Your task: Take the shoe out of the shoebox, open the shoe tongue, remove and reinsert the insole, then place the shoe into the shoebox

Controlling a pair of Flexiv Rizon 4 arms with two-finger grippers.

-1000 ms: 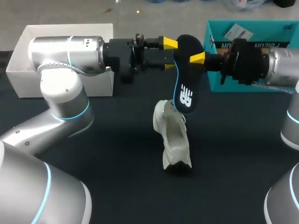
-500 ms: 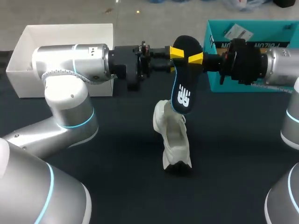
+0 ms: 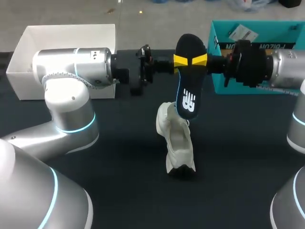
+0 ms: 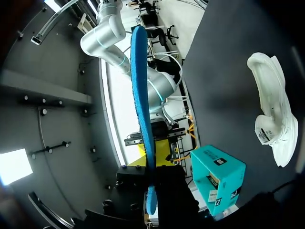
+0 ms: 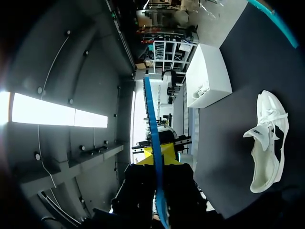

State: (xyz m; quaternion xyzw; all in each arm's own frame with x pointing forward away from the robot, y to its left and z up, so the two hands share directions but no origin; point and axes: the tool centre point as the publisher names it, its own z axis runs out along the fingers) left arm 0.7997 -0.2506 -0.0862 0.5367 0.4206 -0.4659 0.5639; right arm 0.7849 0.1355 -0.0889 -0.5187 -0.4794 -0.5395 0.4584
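A black insole (image 3: 188,78) with a blue underside hangs in the air above the table, heel end down. My left gripper (image 3: 180,60) is shut on its upper part from the left side. My right gripper (image 3: 201,59) is shut on the same part from the right. In the left wrist view the insole (image 4: 140,95) stands edge-on, rising from between my fingers. The right wrist view shows the insole (image 5: 151,124) edge-on as well. The white shoe (image 3: 176,140) lies on the dark table right under the insole, apart from both grippers, and shows as the shoe (image 4: 271,114) and the shoe (image 5: 267,138).
A white open box (image 3: 66,45) stands at the back left behind my left arm. A teal box (image 3: 255,52) stands at the back right behind my right wrist. The dark table (image 3: 128,181) spreads around and in front of the shoe.
My left gripper has moved right to the insole and its fingers have come together on it. The right gripper has kept its hold, and the insole has tilted slightly.
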